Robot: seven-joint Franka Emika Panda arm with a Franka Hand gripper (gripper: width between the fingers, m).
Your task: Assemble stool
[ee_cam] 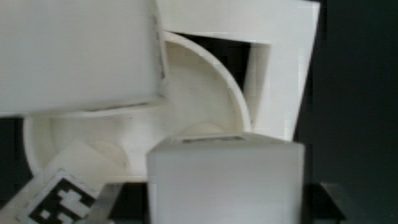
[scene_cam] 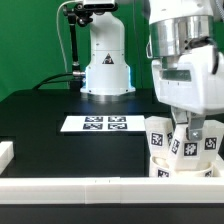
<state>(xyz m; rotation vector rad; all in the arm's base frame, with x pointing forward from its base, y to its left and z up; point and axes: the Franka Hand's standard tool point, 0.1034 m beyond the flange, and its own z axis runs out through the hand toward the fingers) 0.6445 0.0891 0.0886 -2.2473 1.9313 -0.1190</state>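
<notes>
Desk: wide flat black desk (scene_cam: 60, 135), filling the lower half of the exterior view in front of a green backdrop.
Arm: big white Franka arm housing (scene_cam: 190, 60), hanging down on the exterior view's right, straight above the kit parts.
Base: white rounded robot base (scene_cam: 106, 68) with a dark triangle mark, standing at the far edge of the desk, black cables beside it.
Border bars: long white plastic border bar (scene_cam: 100, 187) along the near edge, a short white bar end (scene_cam: 8, 152) at the exterior view's left.
Marker board: thin flat white marker board (scene_cam: 96, 124) with four black square tags, lying on the desk, well apart from the kit.
Stool parts: white plastic tagged stool pieces (scene_cam: 185, 145), clustered at the near edge on the exterior view's right, just behind the border bar; several faces with black-and-white square tags; single parts hard to tell apart there.
Close look: in the wrist view a curved white rounded stool wall (ee_cam: 210, 100) with a dark opening, glossy plastic, one black-and-white tag in a corner.
Tool: pale two-finger tool (scene_cam: 184, 128), drawn together, clamped on the stool pieces; blocky white stool pieces large in the wrist view, close against the curved wall.
</notes>
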